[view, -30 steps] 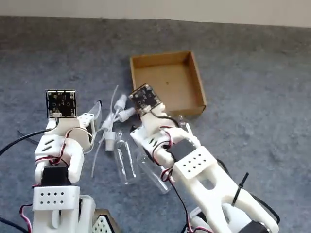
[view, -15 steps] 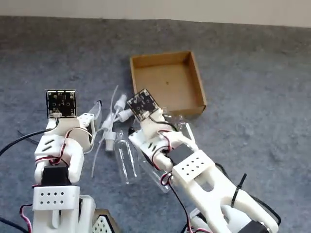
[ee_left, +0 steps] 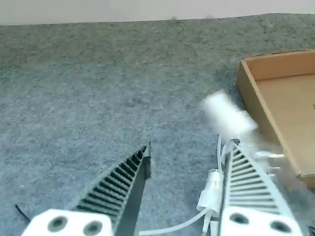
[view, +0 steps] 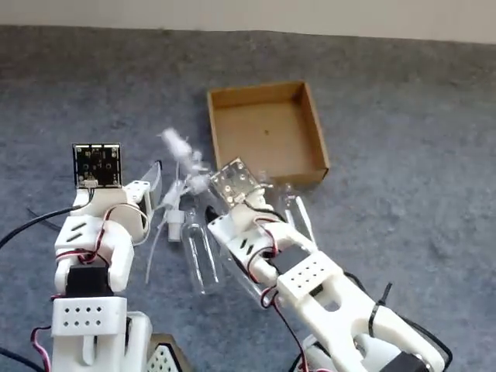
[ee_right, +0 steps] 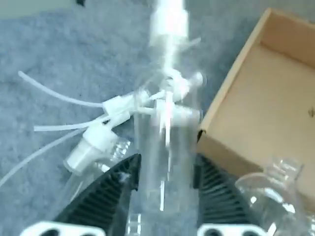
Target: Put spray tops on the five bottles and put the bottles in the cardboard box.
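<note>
My right gripper [ee_right: 165, 164] is shut on a clear bottle [ee_right: 165, 142] whose white spray top [ee_right: 170, 22] points away from the wrist. From above, this right gripper [view: 203, 203] is just left of the cardboard box [view: 318, 132], and the held spray top [view: 177, 145] shows blurred above the carpet. The same spray top [ee_left: 226, 115] appears in the left wrist view beside the box [ee_left: 251, 93]. My left gripper [ee_left: 188, 150] is open with nothing between its fingers, and from above the left gripper [view: 153, 182] sits left of the pile.
Loose spray tops [view: 174, 221] with long tubes and clear bottles [view: 200, 256] lie between the arms. More bottles [view: 291, 201] lie at the box's near wall. The box floor is bare. Grey carpet stretches to the far left and right.
The right gripper has tilted its bottle, so the spray top swung up and to the left. The left arm has not moved.
</note>
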You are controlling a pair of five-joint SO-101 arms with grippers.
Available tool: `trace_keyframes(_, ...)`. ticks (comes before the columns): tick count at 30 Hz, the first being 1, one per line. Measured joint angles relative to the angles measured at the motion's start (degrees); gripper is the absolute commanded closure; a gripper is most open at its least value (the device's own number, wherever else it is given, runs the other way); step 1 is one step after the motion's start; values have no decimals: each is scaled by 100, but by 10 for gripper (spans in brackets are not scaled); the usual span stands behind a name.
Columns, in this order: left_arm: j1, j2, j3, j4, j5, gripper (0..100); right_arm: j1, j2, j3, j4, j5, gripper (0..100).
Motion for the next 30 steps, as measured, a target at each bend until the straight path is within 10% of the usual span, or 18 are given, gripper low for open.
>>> trace_keyframes(11,-888,466,-624,185,-299,782,0,0,-765,1538,149,837)
trace_keyframes(30,-2215,6215,-5670,2699,-1152,779,-448,3341,-4237,3007,158,800)
